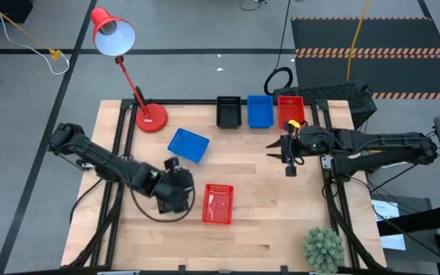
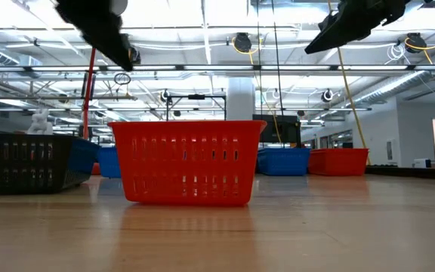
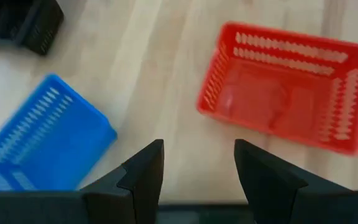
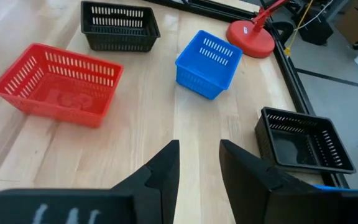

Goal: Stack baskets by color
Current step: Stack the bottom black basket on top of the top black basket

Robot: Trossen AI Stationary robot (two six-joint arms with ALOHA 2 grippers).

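A red basket (image 1: pixel 218 204) sits on its base near the table's middle front, and also shows in the left wrist view (image 3: pixel 284 87). A black basket (image 4: pixel 120 25) stands just to its left, mostly under my left arm in the high view. A loose blue basket (image 1: pixel 188 144) lies farther back. Black (image 1: pixel 228 112), blue (image 1: pixel 260 111) and red (image 1: pixel 290 111) baskets stand in a row at the far edge. My left gripper (image 3: pixel 197 146) hovers open, left of the red basket. My right gripper (image 4: pixel 199 144) hangs open above the table's right part, holding nothing.
A red desk lamp stands with its round base (image 1: pixel 151 118) at the far left of the table. A green plant (image 1: pixel 323 248) sits at the near right corner. Black frame rails (image 1: pixel 331 191) run along the table's sides. Bare wood lies between the two grippers.
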